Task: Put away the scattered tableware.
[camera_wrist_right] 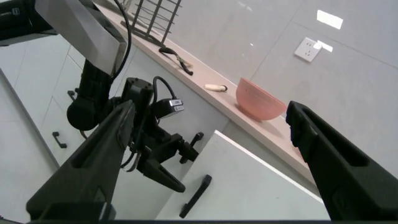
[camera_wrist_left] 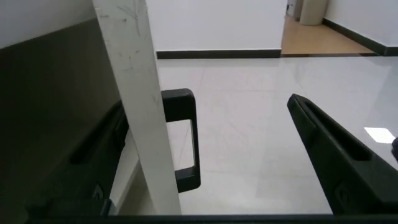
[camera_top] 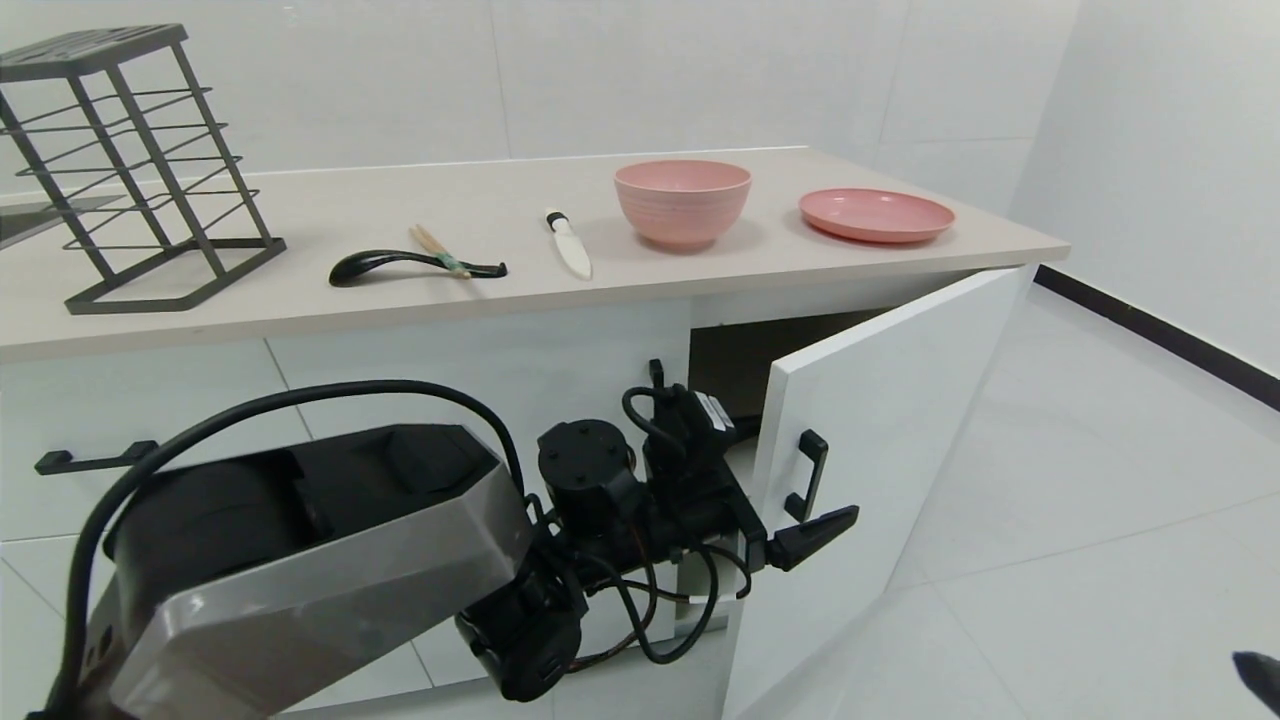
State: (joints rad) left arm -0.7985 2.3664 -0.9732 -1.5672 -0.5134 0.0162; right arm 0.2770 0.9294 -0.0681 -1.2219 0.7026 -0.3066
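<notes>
Beige counter (camera_top: 300,215), knife (camera_top: 568,243) tip toward robot; left gripper (camera_wrist_left: 205,106), right gripper (camera_wrist_right: 210,107): fingers apart.

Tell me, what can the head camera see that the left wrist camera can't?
Extra in the head view: the counter with the pink bowl, pink plate, black spoon, chopsticks, small white knife and wire rack. Extra in the left wrist view: a close look at the door's thin edge and, far off, a wooden floor past an opening. In both: the open white cabinet door, its black handle, and the left gripper, open and straddling the door's edge.
</notes>
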